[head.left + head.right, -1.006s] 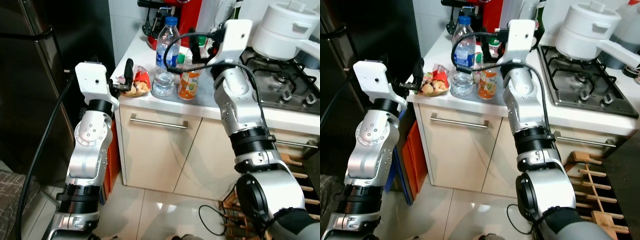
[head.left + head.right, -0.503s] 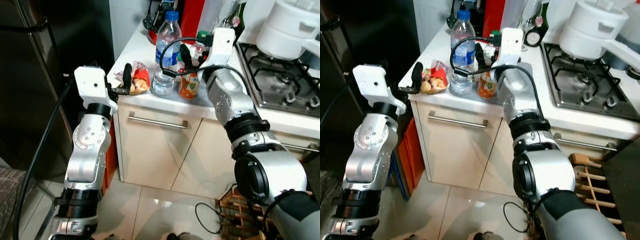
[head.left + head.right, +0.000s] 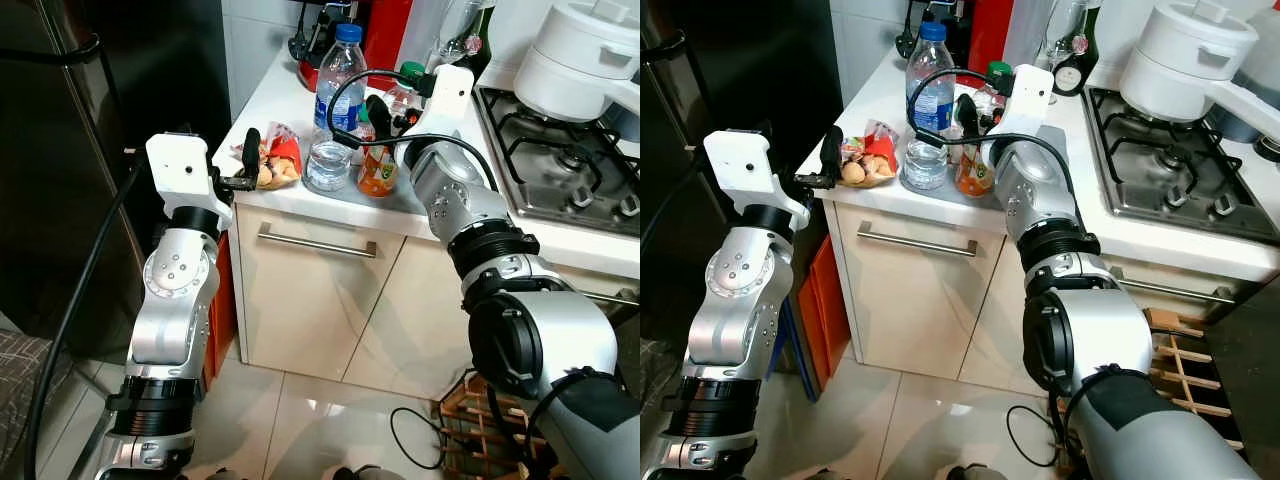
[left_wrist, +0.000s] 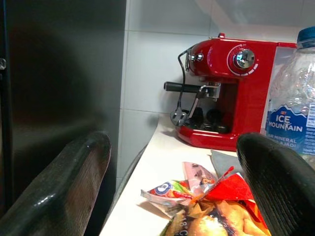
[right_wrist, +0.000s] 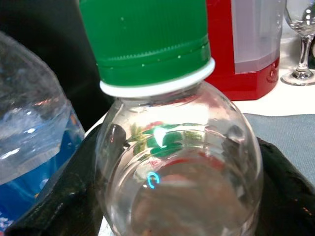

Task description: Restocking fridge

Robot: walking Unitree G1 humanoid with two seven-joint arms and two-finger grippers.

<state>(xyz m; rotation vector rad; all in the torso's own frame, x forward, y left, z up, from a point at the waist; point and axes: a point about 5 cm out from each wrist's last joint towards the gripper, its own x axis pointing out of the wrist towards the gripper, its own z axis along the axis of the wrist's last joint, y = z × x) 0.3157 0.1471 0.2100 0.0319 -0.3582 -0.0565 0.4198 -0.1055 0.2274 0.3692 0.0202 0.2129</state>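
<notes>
Left gripper (image 4: 172, 182) spread wide at the surface's (image 3: 275, 100) front left corner, facing snack bag (image 3: 272, 165); beyond it, right gripper (image 5: 182, 182) fingers flank green-capped juice bottle (image 5: 177, 147) beside water bottle (image 3: 333, 110), grip uncertain.

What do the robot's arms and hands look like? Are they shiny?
Yes! Both arms are shiny silver metal with round joints and black rings between the parts. Each wrist is a white box. A thick black cable runs beside the left arm, and a thinner one loops over the right. The left gripper and right gripper have long, rounded black fingers.
</notes>
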